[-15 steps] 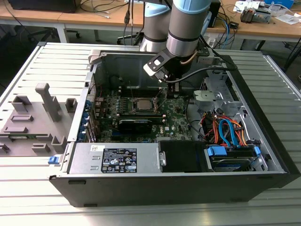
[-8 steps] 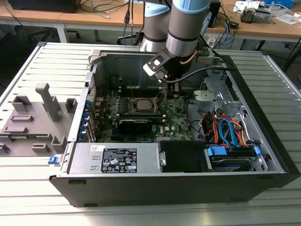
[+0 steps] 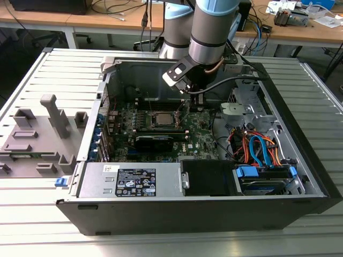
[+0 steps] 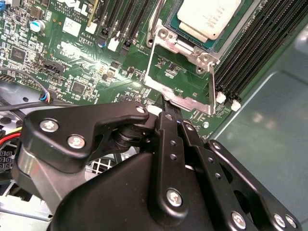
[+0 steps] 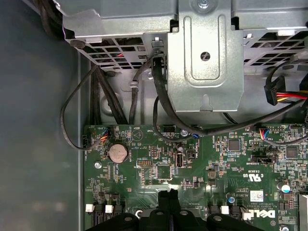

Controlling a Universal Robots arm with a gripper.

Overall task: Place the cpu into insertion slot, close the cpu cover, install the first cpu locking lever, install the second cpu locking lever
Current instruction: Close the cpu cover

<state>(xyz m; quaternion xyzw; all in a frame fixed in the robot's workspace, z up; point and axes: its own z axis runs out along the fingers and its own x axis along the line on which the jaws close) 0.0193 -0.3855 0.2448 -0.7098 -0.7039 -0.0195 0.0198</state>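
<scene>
The cpu (image 4: 209, 17) has been seated in the insertion slot (image 3: 161, 119), toward the far side of the open case (image 3: 300, 160). Its silvery-grey top is seen lying flat. The cpu cover (image 4: 179, 98) is left swung open, and both locking steps are judged undone. The tool (image 4: 166, 107) is closed at the cover's free edge.

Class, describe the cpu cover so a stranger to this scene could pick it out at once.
Inside the open computer case, find the green motherboard. Next to the silvery cpu, just ahead of the gripper, is the cpu cover: a thin silvery frame, swung open, whose square window shows green board, unlike the long black memory slots nearby.
</scene>
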